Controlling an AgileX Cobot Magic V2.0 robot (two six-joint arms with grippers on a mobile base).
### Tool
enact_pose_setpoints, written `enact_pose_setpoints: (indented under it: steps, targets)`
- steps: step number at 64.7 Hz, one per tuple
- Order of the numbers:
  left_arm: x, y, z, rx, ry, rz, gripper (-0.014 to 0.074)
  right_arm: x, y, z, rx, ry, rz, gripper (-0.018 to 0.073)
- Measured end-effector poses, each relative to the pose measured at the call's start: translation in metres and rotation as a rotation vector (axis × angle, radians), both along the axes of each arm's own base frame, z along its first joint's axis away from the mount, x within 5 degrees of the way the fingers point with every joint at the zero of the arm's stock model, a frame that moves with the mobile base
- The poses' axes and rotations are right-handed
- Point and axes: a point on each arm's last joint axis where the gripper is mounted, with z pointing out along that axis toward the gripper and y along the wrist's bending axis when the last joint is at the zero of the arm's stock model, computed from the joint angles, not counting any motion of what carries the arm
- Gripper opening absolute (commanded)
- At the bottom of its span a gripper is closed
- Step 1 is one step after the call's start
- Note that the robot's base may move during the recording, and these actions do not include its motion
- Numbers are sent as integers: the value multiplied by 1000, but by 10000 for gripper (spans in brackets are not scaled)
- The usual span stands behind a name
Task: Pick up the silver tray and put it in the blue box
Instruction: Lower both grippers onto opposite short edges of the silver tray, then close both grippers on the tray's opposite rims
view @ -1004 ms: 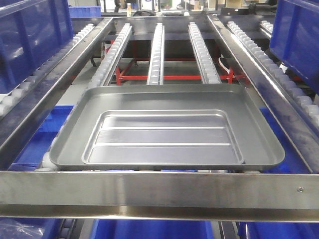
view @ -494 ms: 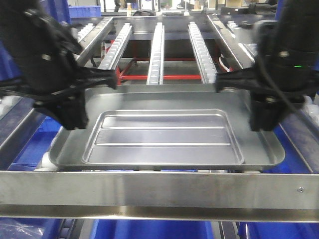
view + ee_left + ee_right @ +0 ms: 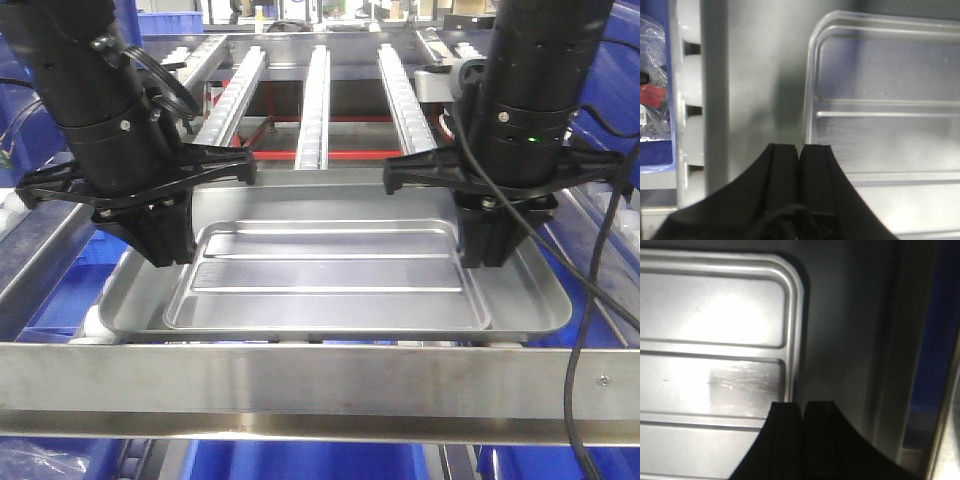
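Observation:
The silver tray (image 3: 330, 275), shiny with two long ridges, lies inside the larger dull grey tray (image 3: 535, 290) on the roller rack. My left gripper (image 3: 165, 255) is shut and empty, its tips just above the silver tray's left rim. In the left wrist view the shut tips (image 3: 800, 146) line up with that rim of the tray (image 3: 885, 75). My right gripper (image 3: 485, 258) is shut and empty above the right rim. In the right wrist view the shut tips (image 3: 802, 402) sit by the tray's (image 3: 715, 315) right edge.
A steel front rail (image 3: 320, 385) crosses in front of the trays. Roller tracks (image 3: 315, 100) run away behind them. Blue bins stand at the left (image 3: 70, 270), upper right (image 3: 600, 60) and below the rail (image 3: 300, 460). Cables (image 3: 590, 330) hang from the right arm.
At first no arm was in view. Both arms came in from the sides and have moved inward, over the silver tray's two short ends. The trays have not moved.

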Motion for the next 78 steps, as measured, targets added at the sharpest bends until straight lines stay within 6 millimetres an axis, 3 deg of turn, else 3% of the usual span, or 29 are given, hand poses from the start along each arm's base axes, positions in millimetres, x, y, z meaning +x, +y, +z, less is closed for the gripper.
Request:
enact_pose_setpoints:
  steps: [6,11,16,31,58,78]
  targets:
    - [-1,-2,0,3,-2,-9,19,-1,0,0,-4,7,-1,232]
    - [-2,-4,0,12,-8,-22,139,-1,-1,0,-7,13,-2,423]
    - [-3,-4,0,12,-7,-24,192,-1,-1,0,-10,16,-3,508]
    - [-2,-5,-4,19,4,-26,185,0,0,0,-1,2,-1,454]
    - [0,-7,-18,38,34,-26,185,5,3,-20,-13,42,-4,454]
    - [0,-7,-19,39,36,-26,185,5,5,-21,15,49,-19,454]
